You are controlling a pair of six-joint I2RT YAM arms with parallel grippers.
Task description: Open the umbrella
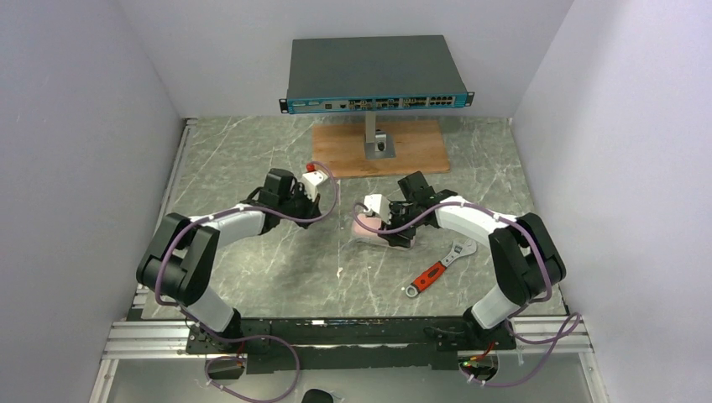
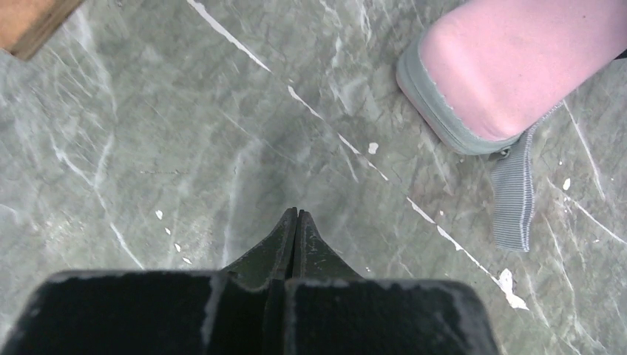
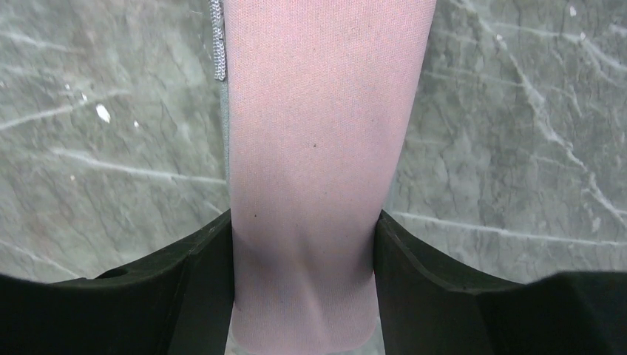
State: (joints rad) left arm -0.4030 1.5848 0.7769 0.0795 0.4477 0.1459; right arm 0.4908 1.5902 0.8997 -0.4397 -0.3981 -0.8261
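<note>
The umbrella (image 1: 368, 228) lies collapsed on the marble table as a short pinkish roll, a little right of centre. My right gripper (image 1: 395, 228) is shut on it. In the right wrist view the roll (image 3: 318, 111) fills the gap between the two black fingers (image 3: 200, 274), which press on both its sides. My left gripper (image 1: 307, 211) is shut and empty, just left of the umbrella and close above the table. In the left wrist view its tips (image 2: 297, 214) meet, and the umbrella's grey-rimmed end (image 2: 510, 66) with a grey strap (image 2: 514, 196) lies ahead to the right. The handle is hidden.
A red-handled wrench (image 1: 437, 270) lies on the table to the right of the umbrella. A wooden board (image 1: 382, 147) with a metal stand carries a network switch (image 1: 375, 75) at the back. The board's corner also shows in the left wrist view (image 2: 29, 22). Grey walls enclose the table on three sides.
</note>
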